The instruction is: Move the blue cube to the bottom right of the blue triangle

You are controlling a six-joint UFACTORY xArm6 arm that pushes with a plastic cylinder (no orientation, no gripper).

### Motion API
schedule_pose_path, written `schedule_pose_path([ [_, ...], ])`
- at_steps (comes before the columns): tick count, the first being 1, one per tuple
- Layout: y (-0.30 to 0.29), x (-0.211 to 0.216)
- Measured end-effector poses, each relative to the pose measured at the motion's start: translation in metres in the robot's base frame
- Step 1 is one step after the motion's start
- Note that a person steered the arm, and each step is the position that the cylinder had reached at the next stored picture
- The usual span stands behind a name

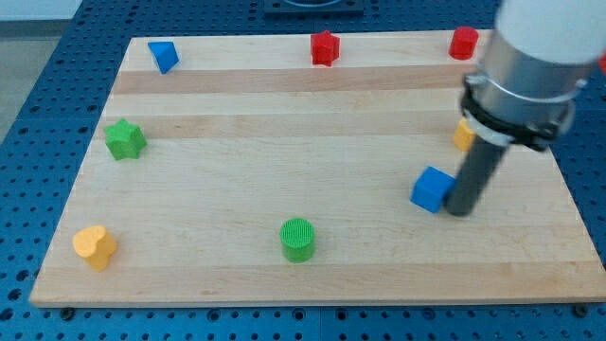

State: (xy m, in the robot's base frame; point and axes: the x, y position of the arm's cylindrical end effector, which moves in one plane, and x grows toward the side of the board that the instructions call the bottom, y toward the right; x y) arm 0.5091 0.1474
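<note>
The blue cube (432, 188) lies on the wooden board (284, 142) at the view's right, a little below the middle. My tip (458, 210) stands right against the cube's right side, touching or nearly touching it. The blue triangle (163, 56) lies at the view's top left corner of the board, far from the cube and the tip.
A red star (325, 47) at the top middle, a red cylinder (464, 43) at the top right. A yellow block (463, 135) is partly hidden behind the arm. A green star (125, 139) at the left, a yellow heart (95, 246) at the bottom left, a green cylinder (297, 239) at the bottom middle.
</note>
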Motion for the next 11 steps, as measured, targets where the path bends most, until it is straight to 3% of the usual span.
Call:
schedule_pose_path([
  [2, -0.127, -0.067],
  [4, -0.113, -0.073],
  [5, -0.15, -0.111],
  [6, -0.225, -0.138],
  [7, -0.243, -0.14],
  [8, -0.207, -0.103],
  [9, -0.227, -0.082],
  [11, -0.309, -0.148],
])
